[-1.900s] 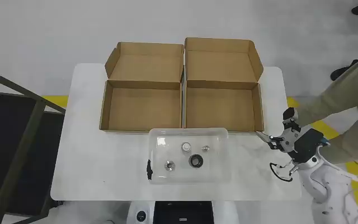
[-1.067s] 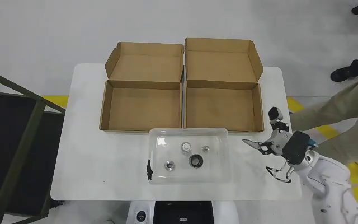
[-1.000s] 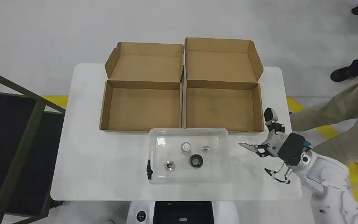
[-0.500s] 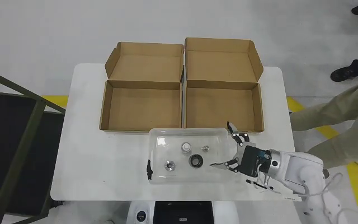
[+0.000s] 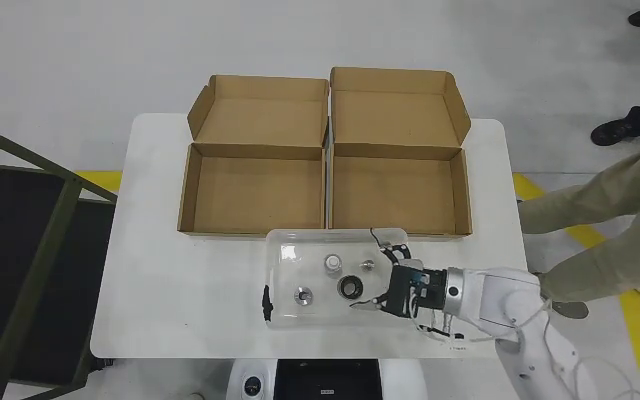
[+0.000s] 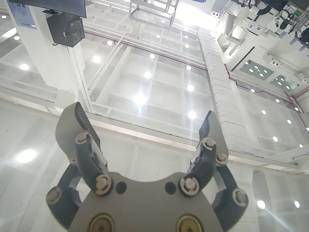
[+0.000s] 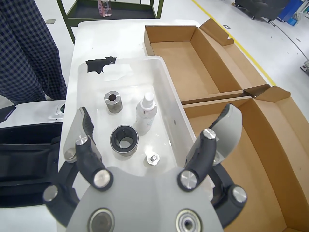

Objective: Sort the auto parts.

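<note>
A clear plastic bin (image 5: 290, 244) sits at the table's front middle. In it are a black ring (image 5: 349, 287), a steel cylinder (image 5: 302, 295), a white spray bottle (image 5: 332, 263) and a small metal nut (image 5: 367, 265). My right gripper (image 5: 365, 270) hovers open over the bin's right end, with nothing between its fingers. Its wrist view looks past the open gripper (image 7: 157, 117) to the ring (image 7: 124, 140), cylinder (image 7: 113, 101), bottle (image 7: 145, 117) and nut (image 7: 153, 158) below. My left gripper (image 6: 143, 119) points up at the ceiling, open and empty.
Two open cardboard boxes (image 5: 255, 195) (image 5: 398, 195) stand side by side just behind the bin. A scrap of black tape (image 7: 100, 65) sticks to the bin's left end. The white table (image 5: 170, 280) is bare left of the bin. A dark green cart (image 5: 40, 250) stands beyond the table's left edge.
My right arm has swung in from the table's right edge to above the bin's right end, gripper open throughout. The parts have not moved.
</note>
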Controlling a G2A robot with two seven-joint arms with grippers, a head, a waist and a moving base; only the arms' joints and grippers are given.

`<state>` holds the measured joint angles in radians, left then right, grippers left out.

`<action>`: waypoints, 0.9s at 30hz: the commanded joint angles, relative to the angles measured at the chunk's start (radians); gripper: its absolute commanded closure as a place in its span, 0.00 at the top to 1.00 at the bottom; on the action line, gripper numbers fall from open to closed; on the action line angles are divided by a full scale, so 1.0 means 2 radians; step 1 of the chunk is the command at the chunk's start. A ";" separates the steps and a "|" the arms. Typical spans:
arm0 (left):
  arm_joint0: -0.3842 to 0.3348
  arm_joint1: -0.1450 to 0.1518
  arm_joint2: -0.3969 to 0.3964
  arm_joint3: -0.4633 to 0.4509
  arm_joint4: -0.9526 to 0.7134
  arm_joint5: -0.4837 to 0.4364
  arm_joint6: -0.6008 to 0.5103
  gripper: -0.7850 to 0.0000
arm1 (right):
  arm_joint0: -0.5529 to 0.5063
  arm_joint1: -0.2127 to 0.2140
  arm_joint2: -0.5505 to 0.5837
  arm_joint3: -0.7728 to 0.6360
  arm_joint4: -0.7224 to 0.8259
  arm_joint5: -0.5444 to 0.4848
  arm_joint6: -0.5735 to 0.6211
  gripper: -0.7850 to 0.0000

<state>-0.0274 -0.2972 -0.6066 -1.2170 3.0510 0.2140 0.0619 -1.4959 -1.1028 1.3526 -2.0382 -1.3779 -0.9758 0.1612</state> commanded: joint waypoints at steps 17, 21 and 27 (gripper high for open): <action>0.000 0.000 0.000 0.000 0.000 0.000 0.000 1.00 | 0.049 -0.004 -0.076 0.039 0.048 0.036 0.050 1.00; 0.000 0.000 0.000 0.000 0.000 0.000 0.000 1.00 | 0.062 -0.005 -0.090 0.055 0.046 0.042 0.045 1.00; 0.000 0.000 0.000 0.000 0.000 0.000 0.000 1.00 | 0.080 -0.006 -0.105 0.074 0.039 0.044 0.042 1.00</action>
<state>-0.0274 -0.2971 -0.6066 -1.2170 3.0510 0.2140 0.0619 -1.3406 -1.1145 1.1471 -1.8936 -1.2969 -0.8875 0.2450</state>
